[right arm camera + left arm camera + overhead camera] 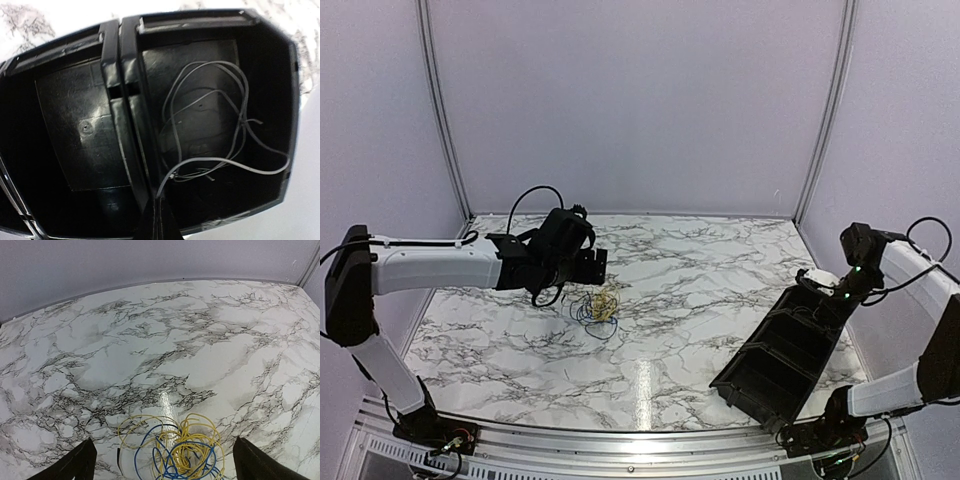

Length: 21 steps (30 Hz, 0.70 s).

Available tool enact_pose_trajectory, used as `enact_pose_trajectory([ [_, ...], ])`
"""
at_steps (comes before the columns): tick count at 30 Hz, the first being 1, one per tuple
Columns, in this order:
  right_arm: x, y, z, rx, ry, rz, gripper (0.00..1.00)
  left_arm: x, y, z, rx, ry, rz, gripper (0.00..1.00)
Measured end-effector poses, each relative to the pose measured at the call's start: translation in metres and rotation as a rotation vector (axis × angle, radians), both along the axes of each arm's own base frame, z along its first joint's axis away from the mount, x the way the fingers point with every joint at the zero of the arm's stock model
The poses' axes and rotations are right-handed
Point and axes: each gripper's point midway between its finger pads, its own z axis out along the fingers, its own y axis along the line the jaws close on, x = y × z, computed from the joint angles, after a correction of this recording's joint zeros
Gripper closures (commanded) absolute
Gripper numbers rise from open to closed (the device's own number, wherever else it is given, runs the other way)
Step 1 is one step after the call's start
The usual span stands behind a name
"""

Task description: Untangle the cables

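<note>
A tangle of yellow and blue cables lies on the marble table, left of centre. In the left wrist view the cable tangle sits between my fingers, with a short black strand at its left edge. My left gripper hovers just above it, open and empty. My right gripper is over a black divided tray. It is shut on a thin grey cable that loops in the tray's right compartment.
The tray has three compartments visible, split by ridges; the left one holds nothing. White walls and metal posts enclose the table at the back and sides. The tray leans at the table's right front.
</note>
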Motion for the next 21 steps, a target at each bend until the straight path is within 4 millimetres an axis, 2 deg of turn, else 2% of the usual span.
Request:
enact_pose_trajectory([
  [5,0.020,-0.003,0.008,-0.009,-0.064,-0.003,1.00,0.001,-0.011,-0.003,0.004,0.019,-0.051,0.01],
  [14,0.047,-0.007,-0.029,-0.010,-0.019,-0.003,1.00,-0.006,-0.020,-0.008,0.025,0.031,-0.110,0.01],
  [15,0.048,-0.008,-0.031,-0.013,-0.018,-0.003,0.97,-0.006,-0.020,-0.010,0.027,0.032,-0.111,0.01],
  [18,0.050,-0.011,-0.036,-0.027,-0.019,-0.005,0.78,-0.008,-0.017,-0.014,0.034,0.037,-0.112,0.01],
  [21,0.052,-0.015,-0.036,-0.045,-0.031,-0.011,0.68,-0.010,-0.016,-0.015,0.035,0.038,-0.112,0.01],
])
